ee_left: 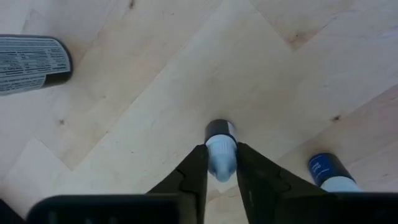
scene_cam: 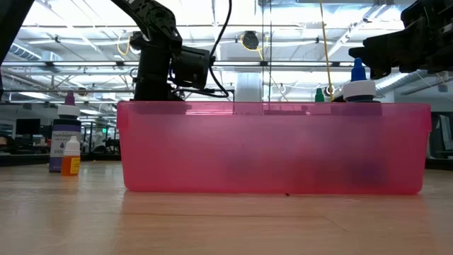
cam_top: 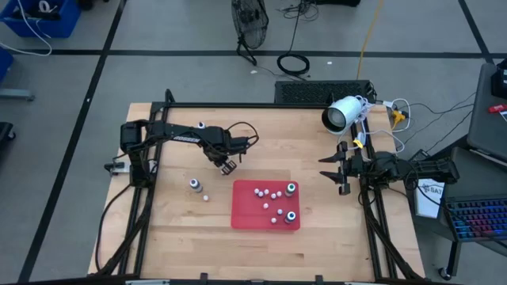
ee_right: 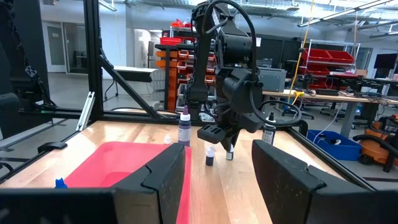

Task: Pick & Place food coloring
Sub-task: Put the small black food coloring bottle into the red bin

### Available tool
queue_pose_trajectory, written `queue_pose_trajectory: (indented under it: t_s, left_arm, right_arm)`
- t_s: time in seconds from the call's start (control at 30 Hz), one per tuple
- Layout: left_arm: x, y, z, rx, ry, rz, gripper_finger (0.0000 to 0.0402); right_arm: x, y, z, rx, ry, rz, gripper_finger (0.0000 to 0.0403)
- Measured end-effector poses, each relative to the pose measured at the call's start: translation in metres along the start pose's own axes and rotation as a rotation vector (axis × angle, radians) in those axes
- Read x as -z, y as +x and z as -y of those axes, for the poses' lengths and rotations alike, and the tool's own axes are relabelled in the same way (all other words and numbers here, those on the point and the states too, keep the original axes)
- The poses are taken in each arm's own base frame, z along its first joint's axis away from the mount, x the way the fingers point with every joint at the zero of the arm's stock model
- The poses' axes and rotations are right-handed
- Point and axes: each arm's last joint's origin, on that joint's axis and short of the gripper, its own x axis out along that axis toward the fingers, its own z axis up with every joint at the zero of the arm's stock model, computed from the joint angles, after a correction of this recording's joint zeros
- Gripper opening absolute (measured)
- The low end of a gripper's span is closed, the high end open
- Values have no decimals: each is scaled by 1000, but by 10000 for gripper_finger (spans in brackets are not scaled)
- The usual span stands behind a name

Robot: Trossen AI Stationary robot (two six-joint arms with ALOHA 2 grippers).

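My left gripper (cam_top: 226,165) points down over the table left of the red tray (cam_top: 245,215), shut on a tiny food coloring bottle (ee_left: 219,144) with a dark body and a pale cap. A small blue bottle (ee_left: 326,170) stands close beside it. Another small bottle (cam_top: 205,196) and a taller one (cam_top: 194,184) stand nearer the front left. Several whitish bottles (cam_top: 268,193) and two dark capped ones (cam_top: 291,188) sit in the tray. My right gripper (cam_top: 336,169) waits open at the table's right edge. My left gripper pinches the bottle's pale cap (ee_left: 221,160) between its two fingers (ee_left: 194,171). The fingers come from above and point down. The bottle stands upright below them, and its dark body (ee_left: 218,129) reaches down to the wood.
A larger labelled bottle (ee_left: 30,62) shows beside the left gripper. A white cylinder-shaped device (cam_top: 342,115) sits at the far right corner. Black frame rails (cam_top: 142,198) run along the table's sides. Bare wood lies in front of the tray.
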Motion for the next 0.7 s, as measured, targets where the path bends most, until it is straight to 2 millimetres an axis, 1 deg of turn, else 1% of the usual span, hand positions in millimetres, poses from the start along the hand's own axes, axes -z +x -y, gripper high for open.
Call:
queue_pose_trajectory:
  t_s: [0.1, 0.27, 0.37, 0.5, 0.6, 0.7]
  left_arm:
    - [0, 0, -1, -25, 17, 17, 53]
    - [-1, 0, -2, -54, 62, 35, 53]
    - [-2, -6, 0, -54, 77, 34, 53]
    - [-2, -28, 11, -51, 124, 60, 53]
    - [1, -54, 21, -47, 166, 75, 53]
    - [8, -81, 37, -22, 216, 123, 53]
  right_arm:
    - [0, 0, 0, 0, 0, 0, 177]
    - [0, 0, 0, 0, 0, 0, 174]
    - [0, 0, 0, 0, 0, 0, 175]
    - [0, 0, 0, 0, 0, 0, 178]
    - [0, 0, 0, 0, 0, 0, 176]
    - [0, 0, 0, 0, 0, 0, 174]
